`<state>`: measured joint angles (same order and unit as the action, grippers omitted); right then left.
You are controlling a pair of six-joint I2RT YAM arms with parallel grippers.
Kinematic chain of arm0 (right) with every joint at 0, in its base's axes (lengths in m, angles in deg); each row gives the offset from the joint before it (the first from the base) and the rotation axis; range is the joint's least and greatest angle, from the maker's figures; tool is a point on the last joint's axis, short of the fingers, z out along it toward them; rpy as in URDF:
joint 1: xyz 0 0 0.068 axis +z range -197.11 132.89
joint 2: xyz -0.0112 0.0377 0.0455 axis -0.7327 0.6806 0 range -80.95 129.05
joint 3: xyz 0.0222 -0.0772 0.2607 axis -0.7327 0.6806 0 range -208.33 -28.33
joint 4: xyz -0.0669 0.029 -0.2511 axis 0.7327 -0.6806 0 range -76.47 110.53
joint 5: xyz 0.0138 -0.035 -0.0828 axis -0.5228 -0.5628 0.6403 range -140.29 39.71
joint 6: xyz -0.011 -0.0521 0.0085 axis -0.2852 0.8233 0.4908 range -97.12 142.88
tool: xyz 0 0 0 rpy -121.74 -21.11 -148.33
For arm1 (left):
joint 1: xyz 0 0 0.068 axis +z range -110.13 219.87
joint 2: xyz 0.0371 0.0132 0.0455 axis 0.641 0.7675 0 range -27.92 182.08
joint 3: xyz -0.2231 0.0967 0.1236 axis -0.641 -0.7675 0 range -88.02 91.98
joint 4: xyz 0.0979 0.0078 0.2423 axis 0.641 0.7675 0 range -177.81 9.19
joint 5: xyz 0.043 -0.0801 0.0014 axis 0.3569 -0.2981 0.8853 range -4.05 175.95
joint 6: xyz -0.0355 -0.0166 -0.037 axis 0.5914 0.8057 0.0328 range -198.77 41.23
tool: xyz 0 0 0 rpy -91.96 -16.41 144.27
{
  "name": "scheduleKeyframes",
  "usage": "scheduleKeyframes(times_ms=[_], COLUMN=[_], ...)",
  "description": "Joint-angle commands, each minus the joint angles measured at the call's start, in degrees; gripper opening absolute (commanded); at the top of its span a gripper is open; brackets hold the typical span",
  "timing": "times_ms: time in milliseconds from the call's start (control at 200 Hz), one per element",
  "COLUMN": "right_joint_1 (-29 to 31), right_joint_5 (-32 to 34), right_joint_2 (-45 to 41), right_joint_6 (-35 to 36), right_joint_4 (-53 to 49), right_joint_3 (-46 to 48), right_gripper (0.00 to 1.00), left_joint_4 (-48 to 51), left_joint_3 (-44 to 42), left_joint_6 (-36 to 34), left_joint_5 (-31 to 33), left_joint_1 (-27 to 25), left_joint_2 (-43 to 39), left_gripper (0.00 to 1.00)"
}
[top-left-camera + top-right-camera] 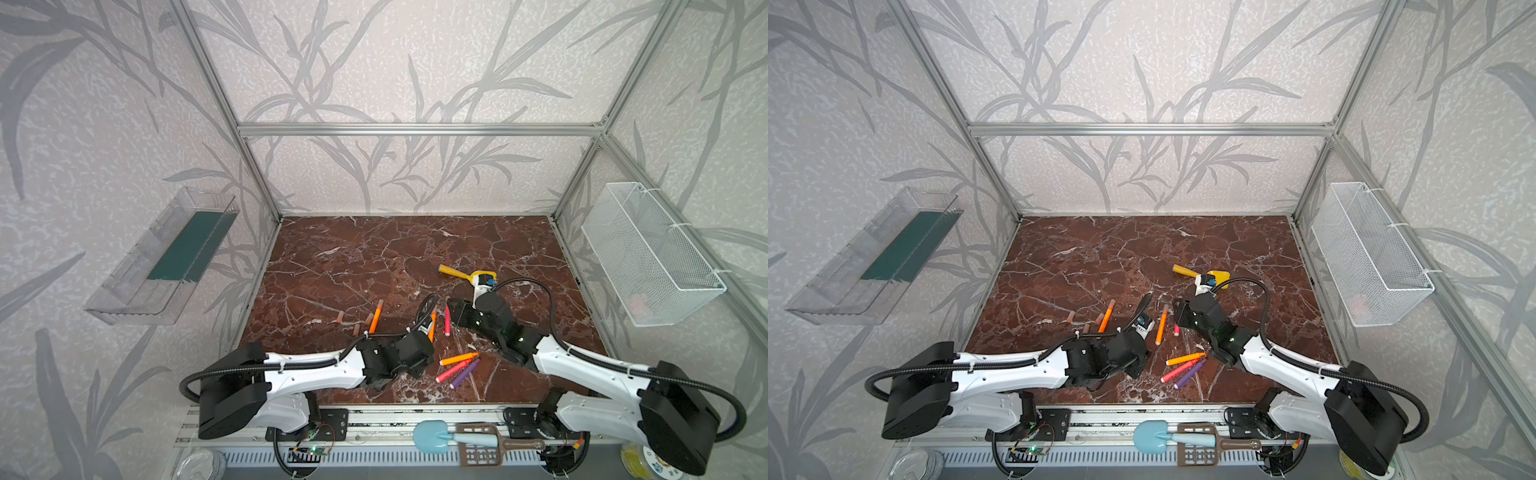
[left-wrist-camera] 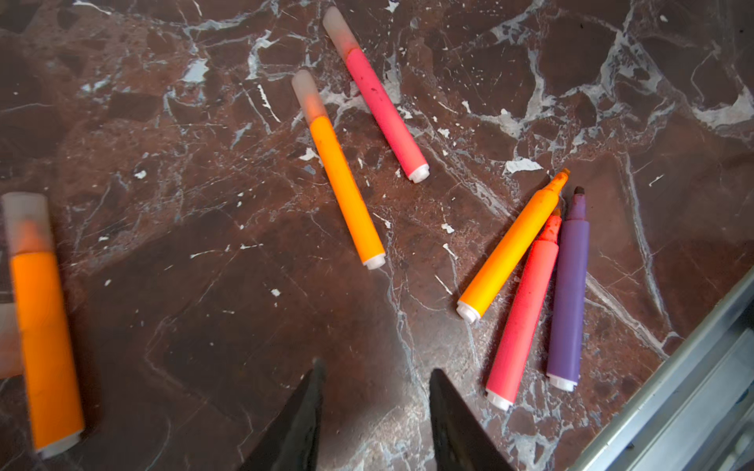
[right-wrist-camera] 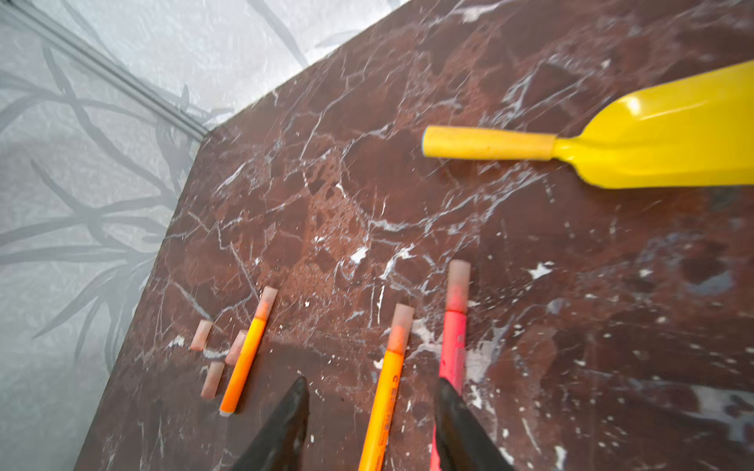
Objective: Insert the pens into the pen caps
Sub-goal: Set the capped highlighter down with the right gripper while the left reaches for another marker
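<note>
Your left jaws stand partly open and empty over bare surface toward the front edge. Your right jaws are apart too and grip nothing. A capped orange pen lies on the surface between them, with a capped pink pen just beside it. Another capped pen, orange, lies nearer the left edge, with three loose caps close by. An uncapped orange pen, a bare pink pen and a purple pen lie together by the front edge. The scoop lies farther back, right of the middle.
</note>
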<state>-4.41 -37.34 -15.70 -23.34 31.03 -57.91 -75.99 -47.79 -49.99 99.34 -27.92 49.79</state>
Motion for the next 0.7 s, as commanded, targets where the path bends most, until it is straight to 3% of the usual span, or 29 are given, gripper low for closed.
scheduleKeyframes(times_ms=[0, 285, 695], right_joint_1=[-4.50, -13.96, -21.08], right_joint_5=[2.81, -0.11, -4.95], right_joint_2=[-6.23, -14.49, -17.13], right_joint_6=[1.24, 0.50, 0.12], right_joint_4=[-5.38, -8.24, -8.48], right_joint_3=[3.29, 7.73, 10.27], right_gripper=[0.52, 0.52, 0.53], left_joint_4=[1.22, 0.56, 4.07], left_joint_3=[7.41, 15.24, 21.29], left_joint_6=[-4.14, -8.57, -9.60], left_joint_5=[-0.98, -7.70, -6.27], left_joint_1=[-0.40, -0.62, -0.73], left_joint_2=[8.10, 19.45, 26.80], left_gripper=[0.45, 0.49, 0.53])
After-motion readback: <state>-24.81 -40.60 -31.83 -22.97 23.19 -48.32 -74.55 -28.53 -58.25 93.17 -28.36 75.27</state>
